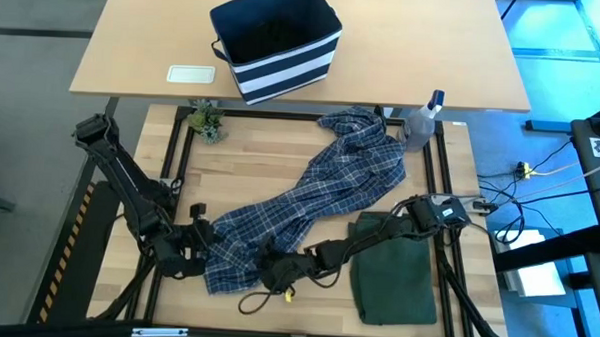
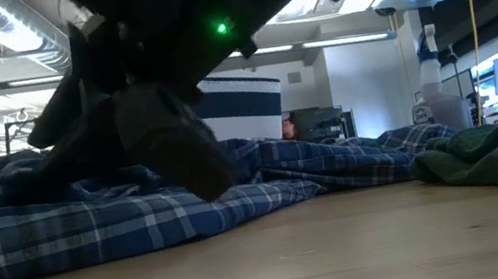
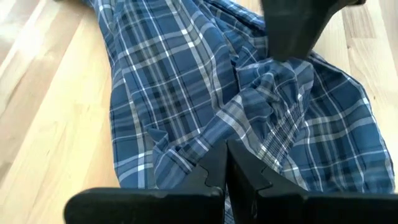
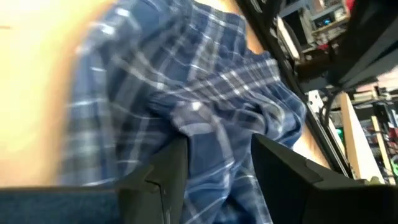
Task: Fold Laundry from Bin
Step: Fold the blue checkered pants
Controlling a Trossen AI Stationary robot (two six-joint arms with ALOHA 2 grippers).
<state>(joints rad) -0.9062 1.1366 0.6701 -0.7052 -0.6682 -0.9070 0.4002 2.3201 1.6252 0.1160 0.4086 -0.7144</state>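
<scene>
Shirt [image 1: 314, 194] lay diagonally across the bench, near end at front edge. My left jaws [image 3: 225, 163] were closed and empty above it; right jaws [image 4: 217, 163] open over it. Soft, limp, best gripped at corners.

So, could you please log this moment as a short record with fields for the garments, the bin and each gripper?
plaid shirt: blue-and-white plaid cloth shirt, spread diagonally across the table
green garment: dark olive-green cloth garment, folded, beside the shirt
bin: navy fabric basket with white stripes, on the far table
left gripper: shut and empty, above shirt's near end
right gripper: open over shirt
</scene>
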